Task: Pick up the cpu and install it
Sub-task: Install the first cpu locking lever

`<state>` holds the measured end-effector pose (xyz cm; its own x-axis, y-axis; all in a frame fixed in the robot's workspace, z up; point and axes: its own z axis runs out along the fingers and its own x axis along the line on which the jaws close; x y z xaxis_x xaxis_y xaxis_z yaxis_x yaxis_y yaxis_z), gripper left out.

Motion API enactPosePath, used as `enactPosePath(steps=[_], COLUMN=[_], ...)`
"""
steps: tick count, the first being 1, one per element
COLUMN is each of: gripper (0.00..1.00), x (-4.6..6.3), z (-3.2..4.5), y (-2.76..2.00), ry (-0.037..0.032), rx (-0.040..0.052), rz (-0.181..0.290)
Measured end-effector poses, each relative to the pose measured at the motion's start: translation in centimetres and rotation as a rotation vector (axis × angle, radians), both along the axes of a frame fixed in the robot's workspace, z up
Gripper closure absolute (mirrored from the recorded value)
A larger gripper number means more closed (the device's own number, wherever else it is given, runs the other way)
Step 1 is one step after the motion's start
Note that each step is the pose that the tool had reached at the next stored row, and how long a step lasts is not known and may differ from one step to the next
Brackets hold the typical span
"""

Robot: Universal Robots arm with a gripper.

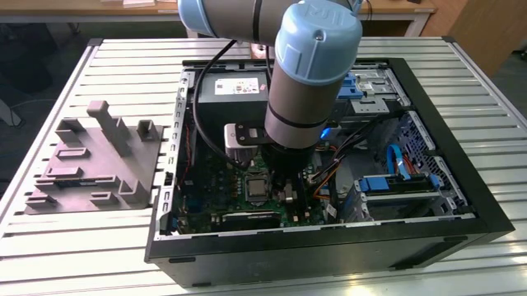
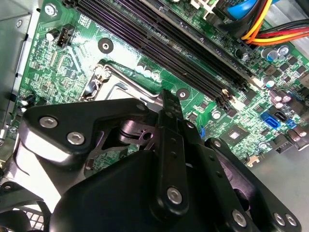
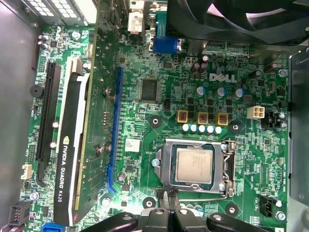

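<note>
The cpu [image 3: 194, 165], a small silvery square chip, lies flat inside the metal-framed socket [image 3: 227, 169] of the green motherboard [image 3: 145, 63]. The exterior view shows the cpu [image 1: 255, 185] in the left half of the open computer case. My gripper [image 3: 169, 200] hangs just beside the socket's edge, a little above the board, with its fingers together and nothing between them. In the second wrist view the black gripper [image 2: 166, 99] covers most of the socket [image 2: 108, 77]. The arm [image 1: 309, 80] reaches down into the case from above.
A grey tray [image 1: 91, 166] with upright posts sits on the slatted table at the exterior view's left. Inside the case are a power-supply box [image 1: 234, 92], a graphics card [image 3: 72, 145], a fan [image 3: 231, 19], memory slots [image 2: 159, 34], coloured cables [image 2: 260, 24] and blue drive brackets [image 1: 395, 182].
</note>
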<state>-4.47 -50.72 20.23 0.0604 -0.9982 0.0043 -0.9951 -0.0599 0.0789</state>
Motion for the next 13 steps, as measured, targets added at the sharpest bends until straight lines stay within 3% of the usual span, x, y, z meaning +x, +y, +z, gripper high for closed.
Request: enactPosePath(steps=[13], gripper=[0.89], x=[0.01], z=[-0.35], y=[0.06], ry=[0.0001], rx=[0.0043], rz=[0.004])
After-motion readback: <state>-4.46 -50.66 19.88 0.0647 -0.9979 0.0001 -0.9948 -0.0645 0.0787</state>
